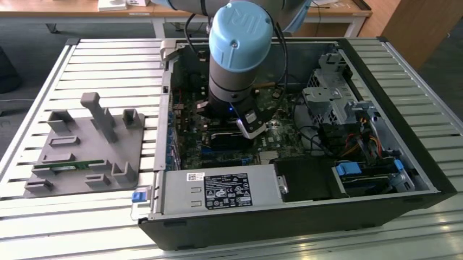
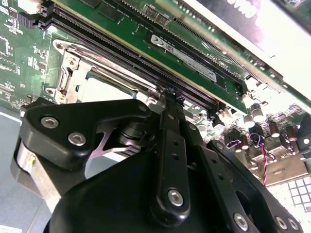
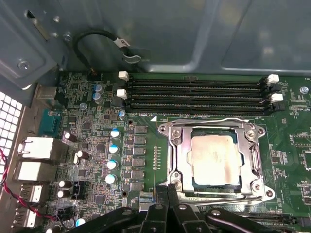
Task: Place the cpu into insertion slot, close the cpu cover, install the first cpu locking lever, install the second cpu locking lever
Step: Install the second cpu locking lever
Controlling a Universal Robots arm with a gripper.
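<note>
When looked at in the first wrist view, shows the cpu (image 3: 216, 159) lying flat in the insertion slot (image 3: 214, 186), with the cpu cover (image 3: 177, 160) down over it. Shows the gripper (image 3: 166, 190) pinched shut, nothing seen between its fingers, tips right at one corner of the cover. Touching or not, cannot tell. Also shows a thin locking lever (image 3: 223, 197) along that near edge, stretching away from the tips.

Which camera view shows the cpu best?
The first wrist view: the cpu lies there face-on, inside its metal frame. The second wrist view shows a pale part behind the gripper. In the exterior view the arm hides it.
</note>
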